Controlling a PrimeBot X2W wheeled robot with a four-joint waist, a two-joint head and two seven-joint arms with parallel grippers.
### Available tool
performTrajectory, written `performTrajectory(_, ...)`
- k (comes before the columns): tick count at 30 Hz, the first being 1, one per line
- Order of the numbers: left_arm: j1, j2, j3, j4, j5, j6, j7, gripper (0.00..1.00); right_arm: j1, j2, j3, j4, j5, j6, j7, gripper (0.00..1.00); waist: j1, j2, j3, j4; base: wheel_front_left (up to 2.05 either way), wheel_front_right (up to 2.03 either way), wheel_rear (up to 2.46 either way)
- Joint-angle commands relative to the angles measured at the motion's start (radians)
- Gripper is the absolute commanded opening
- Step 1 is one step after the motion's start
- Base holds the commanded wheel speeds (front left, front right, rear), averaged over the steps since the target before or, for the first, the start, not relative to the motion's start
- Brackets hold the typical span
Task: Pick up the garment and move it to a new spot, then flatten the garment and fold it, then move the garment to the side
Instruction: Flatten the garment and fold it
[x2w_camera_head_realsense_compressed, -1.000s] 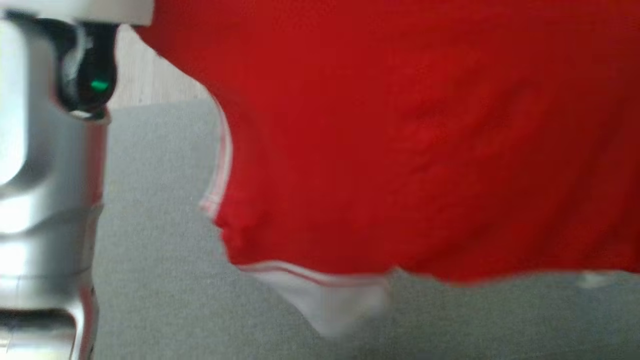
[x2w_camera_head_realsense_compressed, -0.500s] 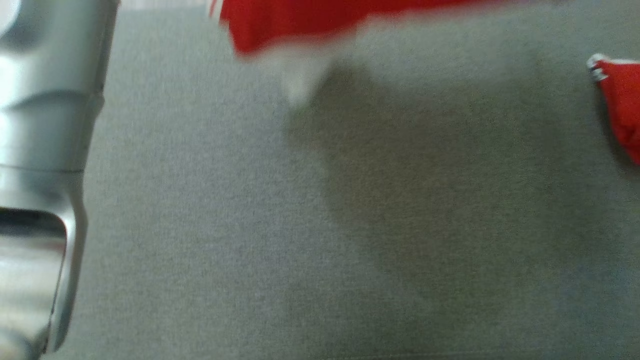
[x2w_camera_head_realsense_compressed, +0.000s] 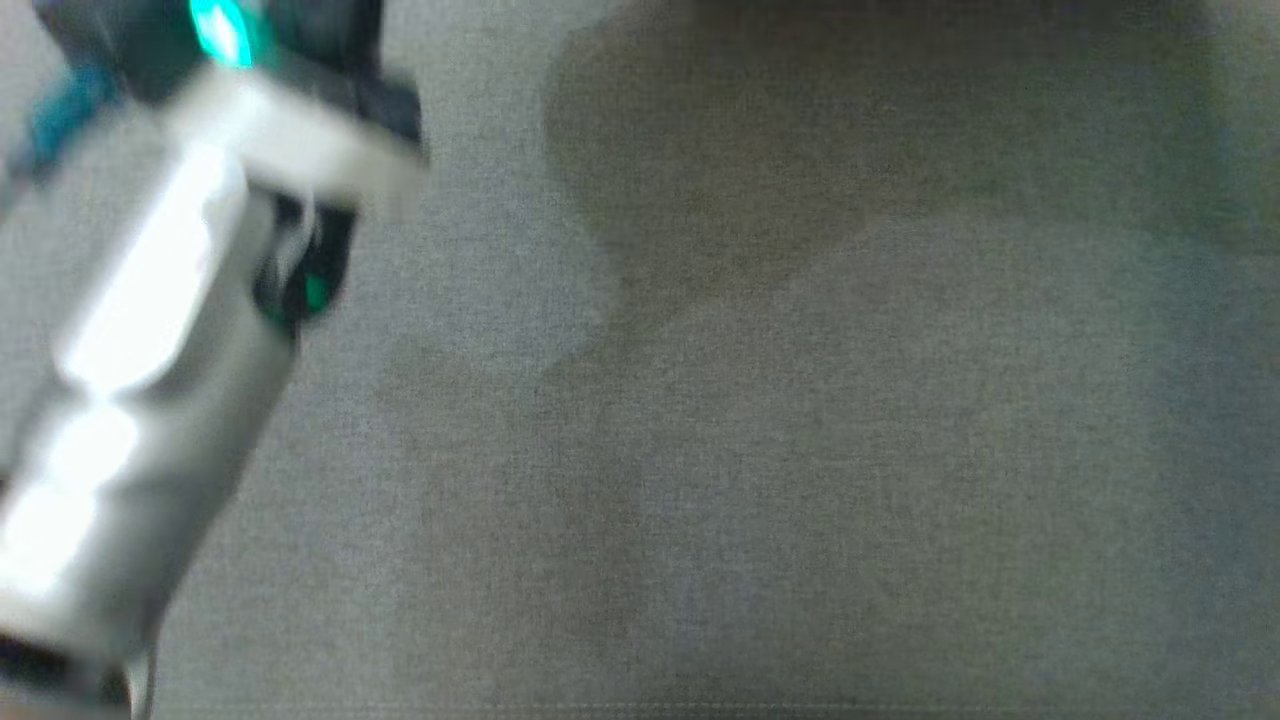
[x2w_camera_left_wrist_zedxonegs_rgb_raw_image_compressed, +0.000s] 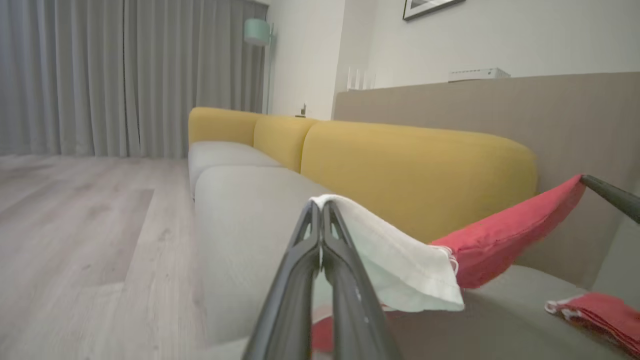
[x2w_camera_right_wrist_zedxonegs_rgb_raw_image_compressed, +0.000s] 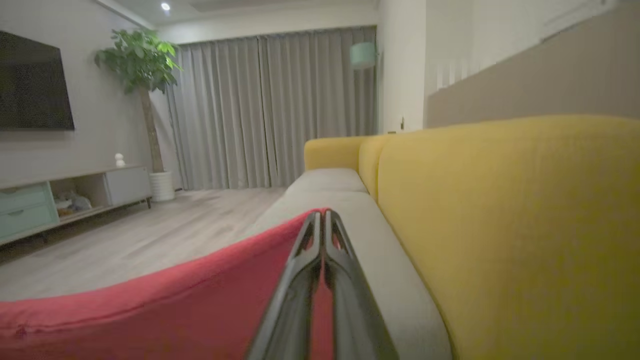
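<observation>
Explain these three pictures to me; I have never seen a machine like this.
This is a wheeled robot with two arms, each ending in a two-fingered gripper. One picture comes from its head camera, looking down: blurred, it shows a pale forearm over the grey sofa seat. The other two come from wrist cameras, each looking out along its own gripper. The left gripper is shut on a white part of the red garment; the right gripper is shut on its red edge. The garment stretches between them above the seat, before yellow back cushions.

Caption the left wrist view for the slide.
Left gripper, jaws shut on the white trim of the red garment, holds it spread toward the right gripper over the grey sofa seat.
</observation>
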Motion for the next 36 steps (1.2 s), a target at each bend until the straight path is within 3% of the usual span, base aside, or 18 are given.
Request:
performTrajectory(1, 0.005, 0.061, 0.040, -0.054, -0.003, -0.001, -0.007, 0.00, 0.070, -0.005, -0.009, -0.046, -0.005, 0.007, -0.005, 0.00, -0.0001, 0.0000, -0.018, -0.006, 0.00, 0.00, 0.00)
performTrajectory(5, 0.252, 0.105, 0.071, -0.156, 0.007, 0.006, -0.007, 0.00, 0.307, 0.017, -0.035, -0.109, -0.003, 0.007, -0.005, 0.00, -0.0001, 0.0000, -0.072, -0.022, 0.00, 0.00, 0.00)
performTrajectory(11, 0.723, 0.146, 0.105, -0.318, -0.025, 0.074, -0.007, 0.00, 0.643, 0.040, -0.075, -0.212, 0.036, 0.007, -0.005, 0.00, -0.0001, 0.0000, -0.187, -0.047, 0.00, 0.00, 0.00)
performTrajectory(18, 0.979, 0.170, 0.066, -0.449, -0.066, 0.116, 0.012, 0.00, 0.868, 0.057, -0.127, -0.297, 0.058, 0.007, -0.004, 0.00, -0.0001, 0.0000, -0.258, -0.056, 0.00, 0.00, 0.00)
performTrajectory(26, 0.923, 0.149, 0.075, -0.505, -0.102, 0.140, 0.072, 0.00, 0.864, 0.089, -0.140, -0.305, 0.047, 0.007, 0.062, 0.00, -0.0001, 0.0000, -0.227, -0.066, 0.00, 0.00, 0.00)
performTrajectory(31, 0.750, 0.086, 0.095, -0.406, -0.137, 0.130, 0.130, 0.00, 0.740, 0.099, -0.106, -0.227, 0.037, 0.007, 0.109, 0.00, -0.0001, 0.0000, -0.165, -0.085, 0.00, 0.00, 0.00)
performTrajectory(36, 0.575, 0.029, 0.105, -0.269, -0.163, 0.083, 0.164, 0.00, 0.606, 0.111, -0.078, -0.127, 0.034, 0.007, 0.122, 0.00, -0.0001, 0.0000, -0.113, -0.102, 0.00, 0.00, 0.00)
